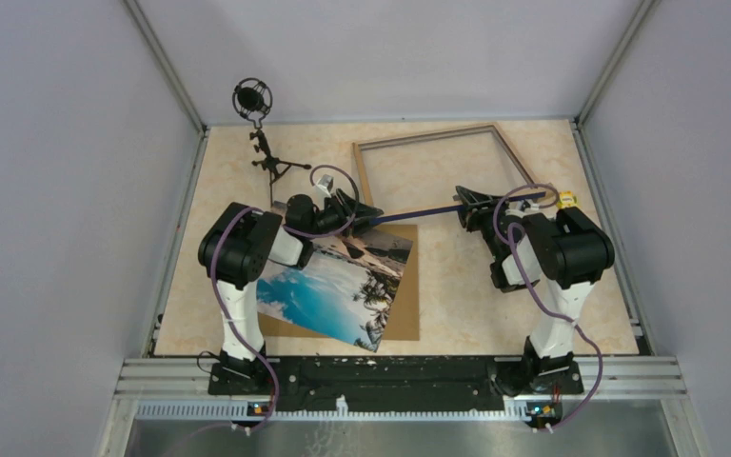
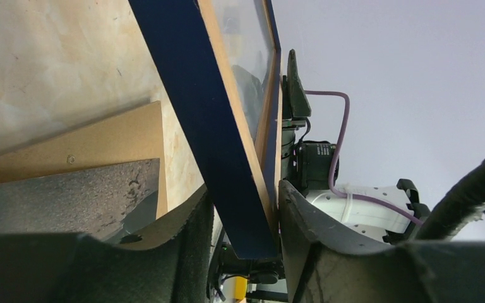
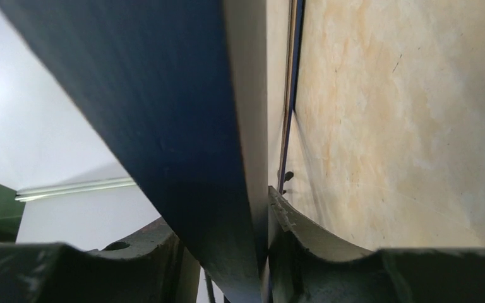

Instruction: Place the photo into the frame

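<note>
While the photo [image 1: 338, 281] waits to be mounted, the overhead view shows the frame [image 1: 438, 157] tipped up over the back half of the table [image 1: 466, 295]. Its far light-wood rails lie low near the back wall, and its near rail, showing dark blue, is raised in a line between the left arm [image 1: 243, 248] and the right arm [image 1: 571, 248]. Having one arm at the left end of that rail and the other near its middle probably keeps the thin frame level and stops it swinging while it is turned or carried. The photo lies picture side up and skewed on a brown backing board [image 1: 407, 319], just in front of the left arm and outside the frame, so the insertion is not yet done. A microphone [image 1: 252, 98] on a small stand sits at the far left. From the left wrist, the blue rail with its wood edge stands between that arm's jaws. One of the fingers [image 2: 316, 240] lies against the wood side and the other sits close to the blue face, but I cannot tell whether these jaws are clenched or slackened. From the right wrist, the rail fills the whole gap and both pads [image 3: 309, 243] meet it, so these jaws are grasping the frame.
</note>
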Controlling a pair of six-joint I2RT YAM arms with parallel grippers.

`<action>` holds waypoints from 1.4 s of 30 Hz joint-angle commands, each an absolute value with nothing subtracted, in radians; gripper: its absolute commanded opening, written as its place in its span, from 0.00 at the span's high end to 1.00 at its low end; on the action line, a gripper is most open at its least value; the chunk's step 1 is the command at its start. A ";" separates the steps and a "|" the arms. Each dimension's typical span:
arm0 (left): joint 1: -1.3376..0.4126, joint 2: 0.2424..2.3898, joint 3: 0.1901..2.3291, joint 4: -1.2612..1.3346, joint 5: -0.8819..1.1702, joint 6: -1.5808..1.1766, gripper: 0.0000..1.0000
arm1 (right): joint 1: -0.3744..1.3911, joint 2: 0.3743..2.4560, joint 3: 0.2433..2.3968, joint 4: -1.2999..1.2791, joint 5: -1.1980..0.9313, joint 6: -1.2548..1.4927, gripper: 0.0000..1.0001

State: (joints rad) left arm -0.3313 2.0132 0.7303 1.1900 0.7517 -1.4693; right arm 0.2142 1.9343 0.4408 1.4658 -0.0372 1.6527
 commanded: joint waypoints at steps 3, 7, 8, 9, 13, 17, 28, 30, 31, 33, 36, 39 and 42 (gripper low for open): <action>-0.339 1.987 0.710 1.238 0.758 -1.429 0.47 | 0.221 1.889 0.458 1.721 -0.066 1.684 0.64; -0.337 1.948 0.686 1.166 0.749 -1.360 0.31 | 0.212 1.909 0.464 1.721 -0.097 1.691 0.69; -0.336 1.929 0.672 1.132 0.741 -1.330 0.24 | 0.207 1.913 0.464 1.721 -0.108 1.688 0.70; -0.335 1.905 0.652 1.103 0.727 -1.304 0.17 | 0.203 1.915 0.459 1.722 -0.118 1.682 0.72; -0.330 1.783 0.607 0.920 0.656 -1.140 0.02 | 0.182 1.917 0.431 1.721 -0.150 1.657 0.74; -0.329 1.628 0.601 0.680 0.577 -0.961 0.02 | 0.165 1.915 0.411 1.721 -0.174 1.638 0.75; -0.450 1.269 0.715 0.280 0.263 -0.574 0.02 | 0.103 1.930 0.389 1.720 -0.349 1.571 0.81; -0.468 1.318 0.790 0.299 0.242 -0.529 0.02 | 0.091 1.936 0.393 1.720 -0.390 1.550 0.82; -0.473 1.361 0.831 0.310 0.236 -0.516 0.02 | 0.085 1.943 0.395 1.720 -0.409 1.543 0.83; -0.479 1.464 0.928 0.354 0.246 -0.497 0.02 | 0.077 1.956 0.408 1.721 -0.446 1.529 0.82; -0.497 1.653 1.113 0.383 0.213 -0.442 0.02 | 0.077 1.976 0.418 1.721 -0.484 1.511 0.82; -0.506 1.854 1.331 0.369 0.178 -0.389 0.02 | 0.062 1.999 0.420 1.720 -0.520 1.495 0.80; -0.504 2.008 1.506 0.362 0.095 -0.347 0.02 | 0.040 2.031 0.427 1.720 -0.543 1.483 0.75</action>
State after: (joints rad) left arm -0.4992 1.8618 1.3270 0.3500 0.2104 -0.4480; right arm 0.0628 1.9984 0.3920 1.4746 -0.4469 1.5082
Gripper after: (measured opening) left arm 0.977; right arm 0.252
